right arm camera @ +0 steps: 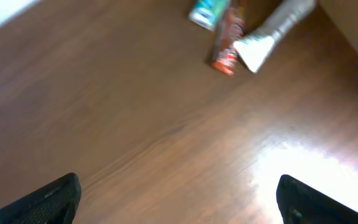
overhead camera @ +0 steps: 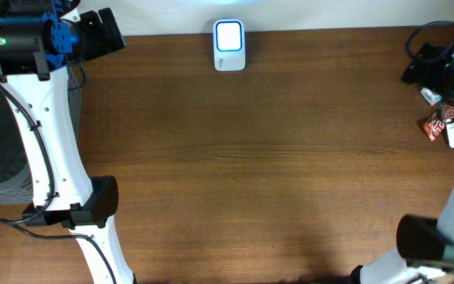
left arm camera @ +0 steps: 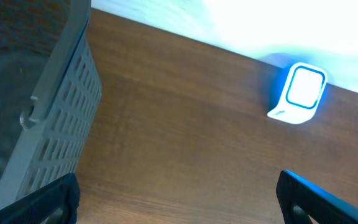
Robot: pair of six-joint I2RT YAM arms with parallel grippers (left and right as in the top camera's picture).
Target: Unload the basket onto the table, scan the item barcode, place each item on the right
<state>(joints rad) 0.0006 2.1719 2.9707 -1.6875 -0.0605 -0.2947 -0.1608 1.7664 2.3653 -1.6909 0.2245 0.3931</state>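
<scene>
The right gripper [right arm camera: 178, 202] is seen with its jaws spread wide and nothing held between them; only the two dark fingertips are shown at the bottom corners of the right wrist view. Ahead of it, a small cluster of packets [right arm camera: 244, 31] is found lying flat on the table [overhead camera: 274, 158], near its right edge. A red-brown snack bar [right arm camera: 227, 38] is pointed lengthwise away from the fingers, tilted slightly; a white sachet [right arm camera: 269, 37] is laid just beside it, seemingly touching, and a teal packet [right arm camera: 207, 11] is cut off at the top of the view. Which of these is to be scanned cannot be told.

This arm is judged much the nearer to the items. The left gripper [left arm camera: 178, 199] is likewise held wide open and empty, parked at the far left corner beside a grey slatted basket [left arm camera: 55, 124].

The scanner [overhead camera: 228, 45] is stood at the back edge, centre, its window glowing white. Between packets and scanner, open wood is offered for a sweep leftward. The table's right edge is close to the packets, so room there is judged tight.
</scene>
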